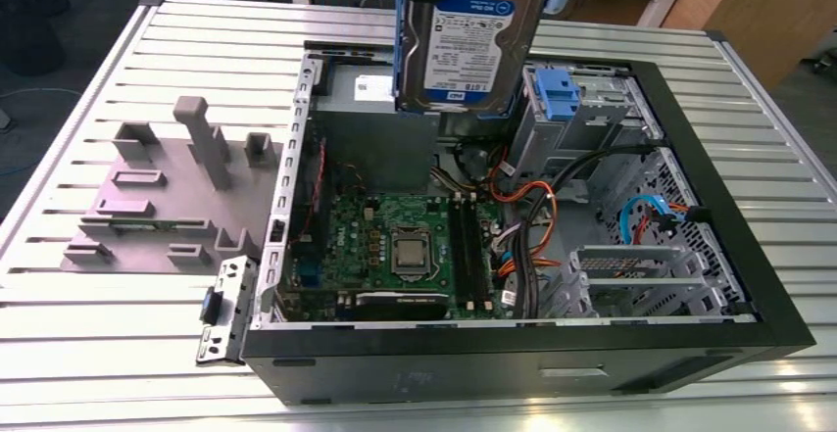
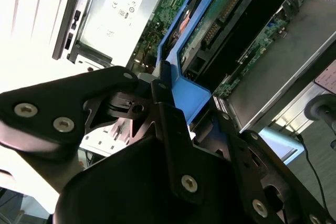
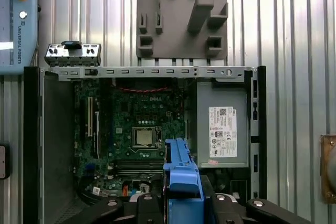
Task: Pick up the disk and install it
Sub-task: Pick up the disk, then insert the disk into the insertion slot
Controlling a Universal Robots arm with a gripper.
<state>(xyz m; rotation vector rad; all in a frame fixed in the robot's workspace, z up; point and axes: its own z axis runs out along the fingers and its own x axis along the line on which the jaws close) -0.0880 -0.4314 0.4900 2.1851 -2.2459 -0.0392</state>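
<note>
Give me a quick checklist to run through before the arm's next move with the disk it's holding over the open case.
1. Grip: the gripper has its fingers clamped on the disk at its blue carrier: ok.
2. Disk off the case, hanging above it: ok.
3. Case side open, motherboard exposed: ok.
4. Drive cage bay free: cannot tell.
5. Cables clear of the cage: cannot tell.

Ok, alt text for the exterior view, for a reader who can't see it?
A disk in blue rails hangs label-out above an open computer case on a slatted metal table. Inside are a green motherboard, cables and a blue bracket; a grey fixture sits at the exterior view's left.
</note>
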